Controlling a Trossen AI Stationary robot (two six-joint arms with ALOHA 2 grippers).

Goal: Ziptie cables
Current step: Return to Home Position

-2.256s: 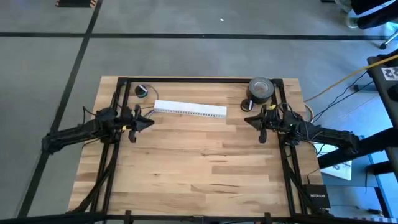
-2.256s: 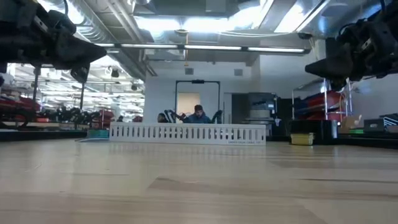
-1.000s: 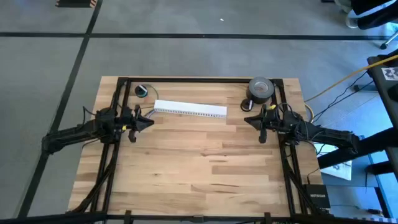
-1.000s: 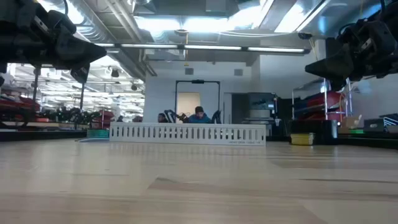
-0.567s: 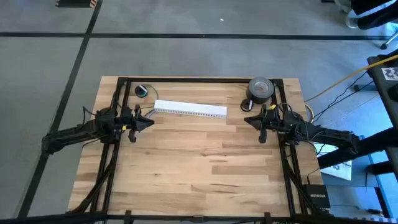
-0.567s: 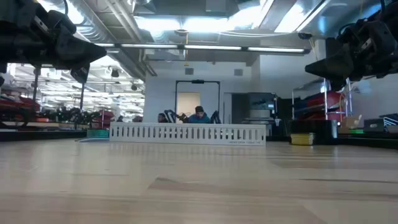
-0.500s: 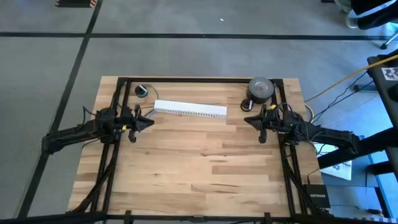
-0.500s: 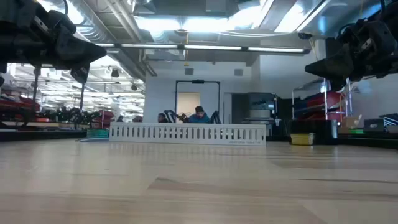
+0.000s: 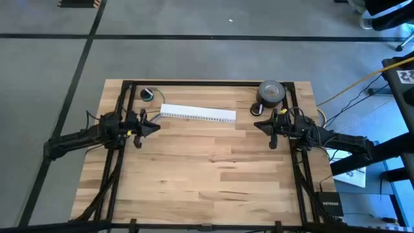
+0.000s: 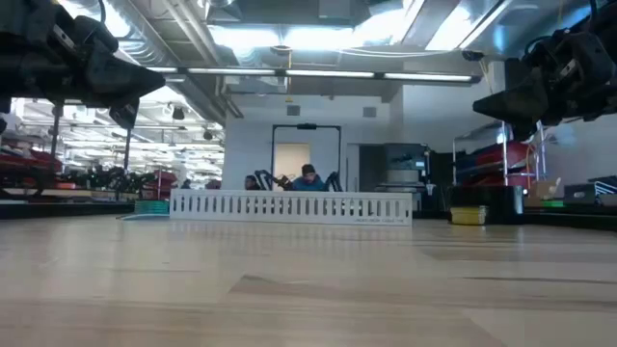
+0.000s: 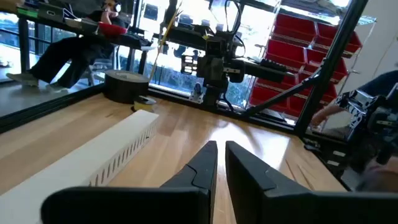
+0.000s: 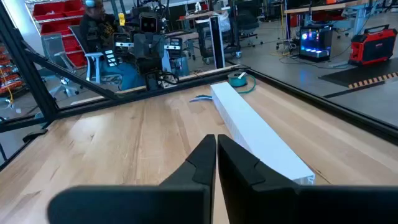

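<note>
Duct [image 9: 197, 114] — one, white — lies between left claw [image 9: 158, 127] and right claw [image 9: 255, 125], both narrow, empty.

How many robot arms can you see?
2. The left arm reaches in over the table's left side; the right arm reaches in over its right side. None seems hidden.

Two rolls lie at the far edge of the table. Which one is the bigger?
The grey tape roll by the right claw; the small roll near the left claw is dark with green.
</note>
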